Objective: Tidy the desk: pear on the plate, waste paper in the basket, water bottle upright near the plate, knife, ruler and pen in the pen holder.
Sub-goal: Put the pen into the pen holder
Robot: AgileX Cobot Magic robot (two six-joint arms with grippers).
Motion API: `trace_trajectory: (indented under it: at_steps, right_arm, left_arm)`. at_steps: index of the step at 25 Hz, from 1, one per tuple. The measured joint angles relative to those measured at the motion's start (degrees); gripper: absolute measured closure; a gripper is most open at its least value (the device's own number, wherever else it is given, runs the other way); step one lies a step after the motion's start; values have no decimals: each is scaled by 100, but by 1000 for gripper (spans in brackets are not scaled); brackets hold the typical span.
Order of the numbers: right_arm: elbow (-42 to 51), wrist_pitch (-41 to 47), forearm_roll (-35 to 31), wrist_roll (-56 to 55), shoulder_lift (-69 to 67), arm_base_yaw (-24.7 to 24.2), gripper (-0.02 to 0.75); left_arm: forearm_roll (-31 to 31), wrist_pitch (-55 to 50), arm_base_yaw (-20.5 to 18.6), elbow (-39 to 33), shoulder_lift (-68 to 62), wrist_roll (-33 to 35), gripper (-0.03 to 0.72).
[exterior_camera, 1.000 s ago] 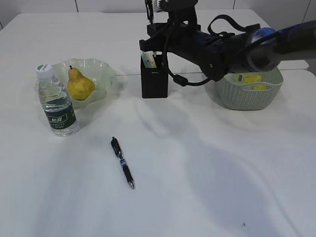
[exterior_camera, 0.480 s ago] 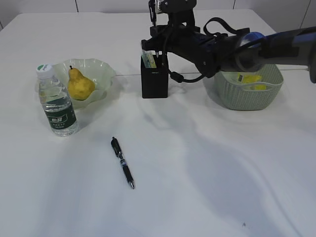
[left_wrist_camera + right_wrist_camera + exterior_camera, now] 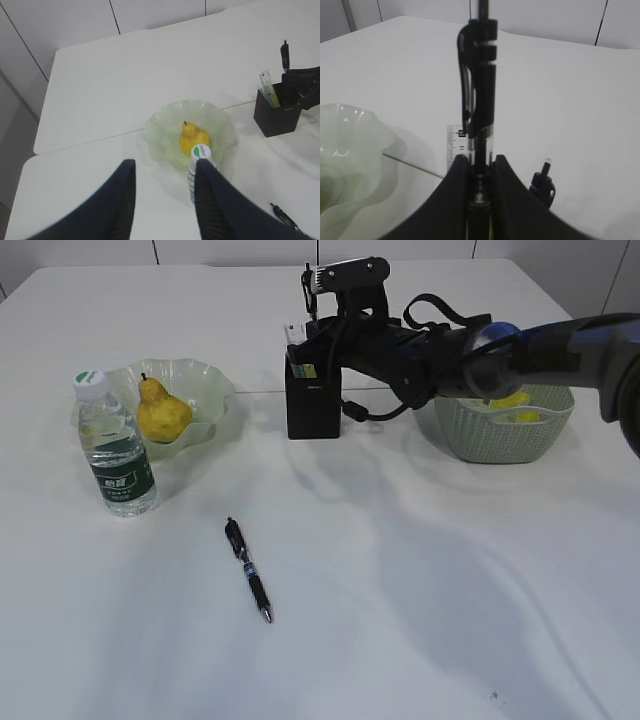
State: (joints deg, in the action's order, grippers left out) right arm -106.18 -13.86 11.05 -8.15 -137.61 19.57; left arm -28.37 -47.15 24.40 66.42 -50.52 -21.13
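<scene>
Behind the right pincer, the ruler is half hidden.

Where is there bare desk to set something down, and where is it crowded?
Free: the broad patch right of the loose pen and below the basket. Crowded: the pen holder beneath the right gripper, and the water bottle against the plate.
</scene>
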Motion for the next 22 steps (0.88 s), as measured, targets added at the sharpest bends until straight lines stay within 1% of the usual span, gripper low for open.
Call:
trace_trajectory:
  at_steps: [12,16,22]
  right_arm:
    - [-17,-142,-9,0,-78,0,648]
    - [-27,-168,195,0,-103,0,648]
    - [-27,-177,273,0,-186,0,648]
  left_arm:
    - [0,39,0,0,-9,0,414]
    - [0,39,0,0,-9,0,414]
    - [0,39,0,0,-9,0,414]
